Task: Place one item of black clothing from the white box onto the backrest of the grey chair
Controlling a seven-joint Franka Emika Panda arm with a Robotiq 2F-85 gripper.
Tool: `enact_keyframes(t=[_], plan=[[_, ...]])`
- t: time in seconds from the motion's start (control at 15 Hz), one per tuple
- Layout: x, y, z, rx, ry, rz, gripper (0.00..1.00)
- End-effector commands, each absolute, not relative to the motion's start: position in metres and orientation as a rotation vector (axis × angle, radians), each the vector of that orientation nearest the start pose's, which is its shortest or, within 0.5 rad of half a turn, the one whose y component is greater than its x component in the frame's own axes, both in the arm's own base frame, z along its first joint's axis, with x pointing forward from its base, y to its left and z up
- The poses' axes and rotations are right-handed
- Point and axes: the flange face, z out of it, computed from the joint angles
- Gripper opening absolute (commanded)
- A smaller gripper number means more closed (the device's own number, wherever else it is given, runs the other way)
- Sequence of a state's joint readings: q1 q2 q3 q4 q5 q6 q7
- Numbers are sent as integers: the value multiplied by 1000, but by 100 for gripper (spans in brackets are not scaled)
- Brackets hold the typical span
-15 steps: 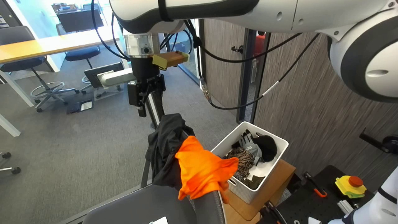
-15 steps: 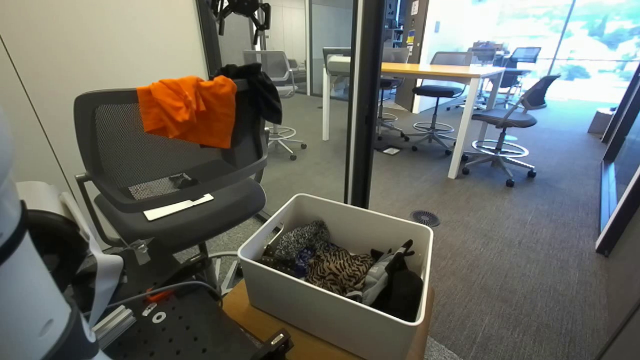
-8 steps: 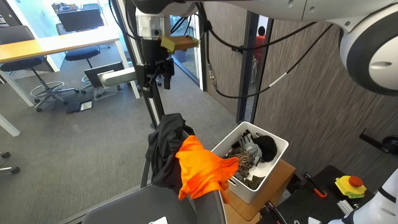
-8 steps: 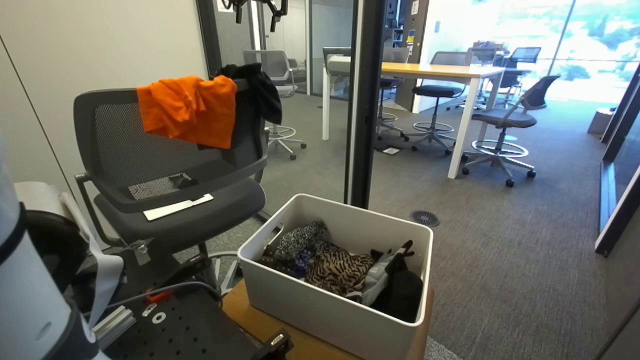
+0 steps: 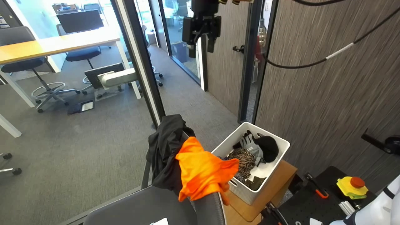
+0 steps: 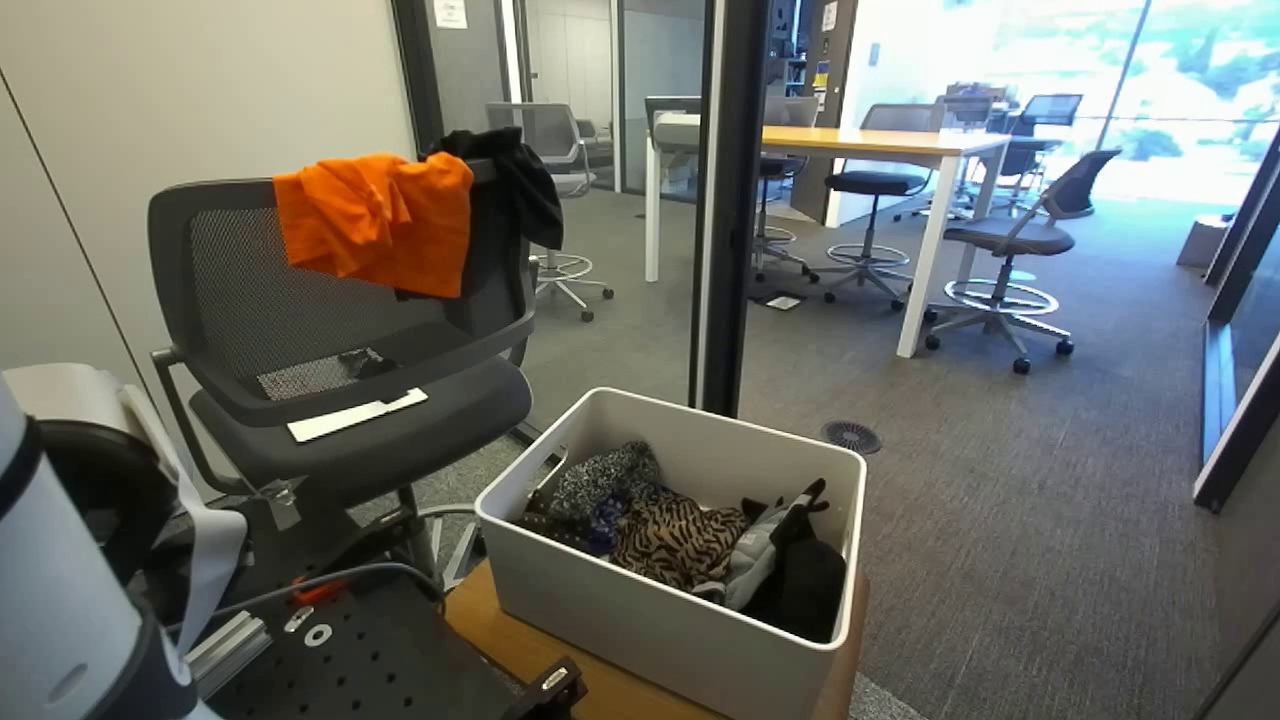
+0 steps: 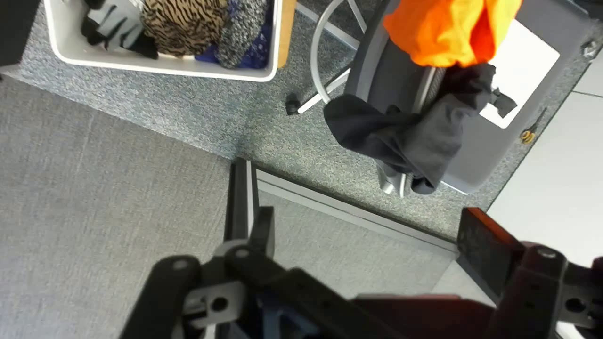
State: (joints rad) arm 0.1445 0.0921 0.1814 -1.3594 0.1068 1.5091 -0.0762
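A black garment hangs over the backrest of the grey chair; it also shows in an exterior view and in the wrist view. An orange cloth lies over the backrest beside it. The white box holds a black item, a grey and black glove and patterned cloths. My gripper is open and empty, high above the floor beyond the chair and box. In the wrist view its fingers stand wide apart with only floor between them.
The box stands on a wooden stand. A black post rises behind the chair and box. A black perforated plate and a yellow emergency stop with a red button are near the robot's base. A table stands farther back.
My gripper has risen and moved away from the chair, rightward in an exterior view, and has left the top of the other exterior picture. The garments and box have not moved.
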Motion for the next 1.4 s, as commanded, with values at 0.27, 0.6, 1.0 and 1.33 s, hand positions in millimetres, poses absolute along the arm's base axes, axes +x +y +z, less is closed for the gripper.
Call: enact_keyframes(t=[0.27, 0.6, 1.0, 1.33], plan=[[461, 85, 628, -3000, -577, 80, 100], [401, 22, 584, -2969, -533, 138, 100], [311, -62, 543, -2918, -470, 31, 100], [243, -106, 521, -2982, -587, 75, 100]])
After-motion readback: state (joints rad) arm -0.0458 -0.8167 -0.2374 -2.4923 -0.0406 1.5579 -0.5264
